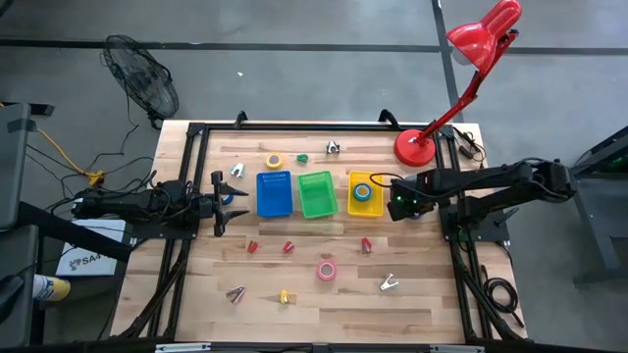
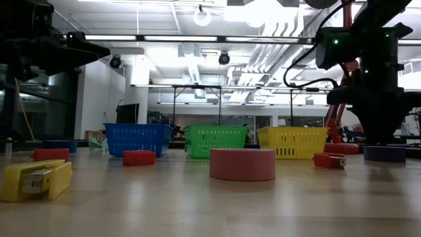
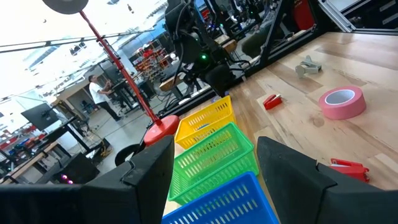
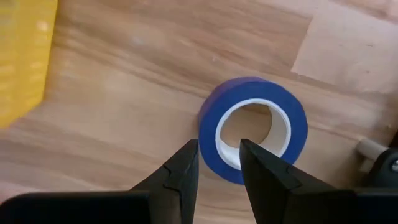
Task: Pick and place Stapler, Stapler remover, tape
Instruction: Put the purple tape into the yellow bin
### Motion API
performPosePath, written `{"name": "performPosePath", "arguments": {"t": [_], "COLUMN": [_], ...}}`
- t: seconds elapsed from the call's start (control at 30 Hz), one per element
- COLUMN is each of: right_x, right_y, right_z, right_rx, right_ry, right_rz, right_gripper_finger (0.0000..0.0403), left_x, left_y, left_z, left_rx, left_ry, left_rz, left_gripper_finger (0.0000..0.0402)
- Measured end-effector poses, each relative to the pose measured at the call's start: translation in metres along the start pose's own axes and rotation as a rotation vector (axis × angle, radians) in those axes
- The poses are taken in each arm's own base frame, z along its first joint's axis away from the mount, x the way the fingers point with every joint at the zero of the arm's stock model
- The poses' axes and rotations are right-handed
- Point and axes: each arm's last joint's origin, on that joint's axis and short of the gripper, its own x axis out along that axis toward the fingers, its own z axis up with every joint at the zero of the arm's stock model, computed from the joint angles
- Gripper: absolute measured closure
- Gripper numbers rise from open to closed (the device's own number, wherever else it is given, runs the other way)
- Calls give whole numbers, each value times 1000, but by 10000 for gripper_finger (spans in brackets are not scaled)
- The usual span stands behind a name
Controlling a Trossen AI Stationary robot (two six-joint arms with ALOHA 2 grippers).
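The right gripper (image 4: 217, 163) hangs over a blue tape roll (image 4: 253, 127) lying flat on the table (image 1: 324, 314) beside the yellow bin (image 1: 362, 194); its fingers are slightly apart, one tip over the roll's wall (whether they actually grip it I cannot tell). From above, the arm hides that roll. The left gripper (image 1: 218, 204) waits released near the blue bin (image 1: 275, 193). Three bins sit in a row: the yellow one holds a tape roll, the blue and the green bin (image 1: 316, 193) look bare. A pink tape roll (image 1: 326, 271) lies in the open.

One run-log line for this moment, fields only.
right tool: over blue tape roll beside yellow bin, fingers astride its wall | left tool: open, waiting by blue bin | pink tape roll: on table
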Motion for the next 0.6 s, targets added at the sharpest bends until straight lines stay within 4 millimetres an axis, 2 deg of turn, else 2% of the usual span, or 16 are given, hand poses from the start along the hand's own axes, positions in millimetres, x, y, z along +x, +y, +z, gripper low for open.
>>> {"name": "performPosePath", "arguments": {"t": [0.3,0.6], "right_x": [1,13], "right_y": [0,7], "right_z": [0,1], "right_rx": [-126,-233], "right_ry": [-2,54], "right_rz": [-9,-32], "right_gripper_finger": [295,295], "left_x": [0,0], "left_y": [0,0], "left_z": [0,0], "left_rx": [0,0], "left_ry": [0,0], "left_rz": [0,0], "left_gripper_finger": [175,175]}}
